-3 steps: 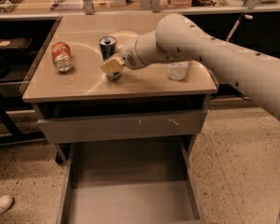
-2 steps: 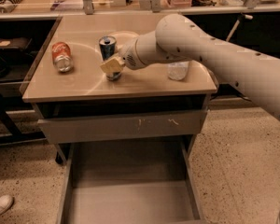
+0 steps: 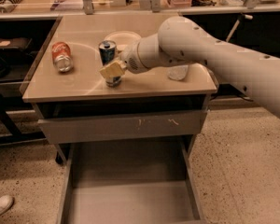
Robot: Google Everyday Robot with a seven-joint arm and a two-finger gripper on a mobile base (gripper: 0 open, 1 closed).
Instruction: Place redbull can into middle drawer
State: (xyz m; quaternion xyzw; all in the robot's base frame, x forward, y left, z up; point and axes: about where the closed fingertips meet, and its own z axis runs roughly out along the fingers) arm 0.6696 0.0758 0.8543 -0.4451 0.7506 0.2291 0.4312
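Blue redbull can [image 3: 107, 54], apparently between gripper [image 3: 111, 67] fingers [image 3: 114, 71]

One high front view, tilted down, end effector [image 3: 113, 70] over table [image 3: 151, 85]

1. Arm [image 3: 214, 55]: off-white smooth shell, thick rounded segments. Small dark spots scattered along shell.
2. Wrist [image 3: 136, 59]: narrower cyl. section, same off-white, w/ round grey patch on side.
3. Gripper [image 3: 113, 70]: pale yellow-tan, blocky end piece. Loc.: against front of redbull can [image 3: 107, 49].
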